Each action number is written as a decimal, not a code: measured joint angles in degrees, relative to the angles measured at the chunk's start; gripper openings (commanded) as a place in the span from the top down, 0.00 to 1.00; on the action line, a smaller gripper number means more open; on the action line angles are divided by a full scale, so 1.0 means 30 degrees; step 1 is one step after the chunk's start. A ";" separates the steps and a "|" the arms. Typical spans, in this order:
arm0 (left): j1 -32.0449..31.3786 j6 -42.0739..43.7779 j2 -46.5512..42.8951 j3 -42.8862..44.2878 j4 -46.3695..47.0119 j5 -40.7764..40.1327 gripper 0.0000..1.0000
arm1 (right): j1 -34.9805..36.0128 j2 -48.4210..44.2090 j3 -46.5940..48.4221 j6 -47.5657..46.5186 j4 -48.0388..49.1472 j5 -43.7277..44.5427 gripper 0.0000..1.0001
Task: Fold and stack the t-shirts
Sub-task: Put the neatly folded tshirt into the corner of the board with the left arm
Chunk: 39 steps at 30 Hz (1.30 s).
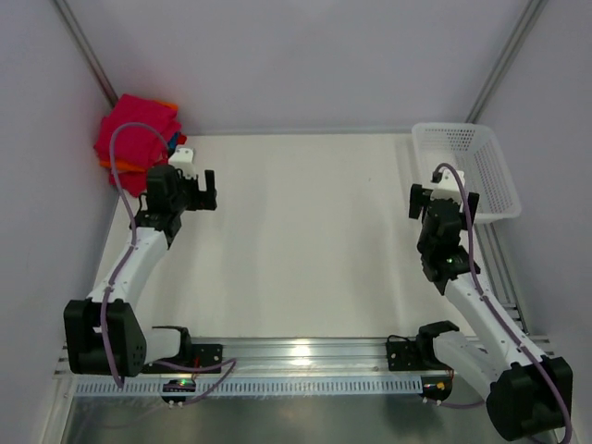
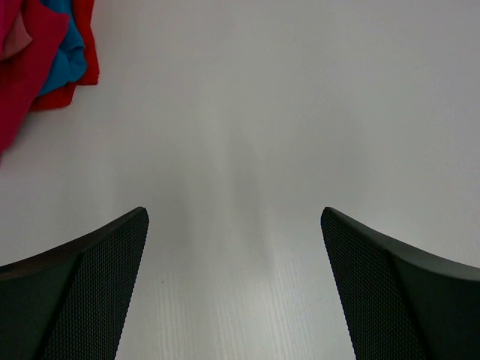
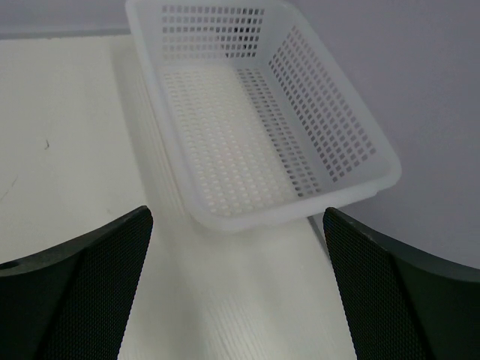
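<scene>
Tabletop [image 1: 305, 240], white and flat, was seen to fill most of the overhead view, with grey walls behind it. Two arms were mounted at its six o'clock edge. The left arm [image 1: 129, 264] was stretched up toward ten o'clock and the right arm [image 1: 481, 305] toward two o'clock.

A white plastic mesh basket [image 1: 462, 139] was set at the table's two o'clock corner, upright, and nothing could be seen in it. In the right wrist view the basket [image 3: 322, 112] was found at twelve o'clock, ahead of the fingers and apart from them.

The t-shirts [image 1: 137, 139] were heaped in a crumpled, unfolded pile at the eleven o'clock corner, pressed against the left wall. Crimson cloth was on top, and slivers of orange and blue were shown at the heap's edges. In the left wrist view the t-shirts [image 2: 34, 60] were caught only at ten to eleven o'clock of the frame (crimson, blue and red layers, with a hint of pale pink at the very edge).

The left gripper [image 1: 199, 192] was held just at five o'clock of the pile, without touching it. Its claw [image 2: 233, 214] was spread wide over bare table and nothing was held. The right gripper [image 1: 444, 199] was poised beside the basket's near end. Its claw [image 3: 238, 214] was likewise spread wide, with nothing between the fingers.
</scene>
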 measured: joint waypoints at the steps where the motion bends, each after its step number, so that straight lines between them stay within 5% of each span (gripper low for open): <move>1: 0.0000 -0.0007 0.0423 -0.0058 0.0393 -0.0080 0.01 | -0.0036 0.0146 -0.0510 0.0117 0.0153 -0.0109 0.01; 9: -0.0007 0.0102 0.2331 -0.1821 0.2820 -0.0415 0.01 | -0.0044 0.3096 -0.3461 0.0678 0.3075 -0.0714 0.01; 20: -0.0007 0.0175 0.3235 -0.3169 0.5515 -0.0248 0.01 | -0.0029 0.8065 -0.3577 0.1508 0.5508 -0.0510 0.01; 39: -0.0015 0.0648 0.5472 -0.6470 1.1001 -0.0117 0.01 | 0.0386 0.6288 -0.7264 0.0350 1.1985 -0.6193 0.01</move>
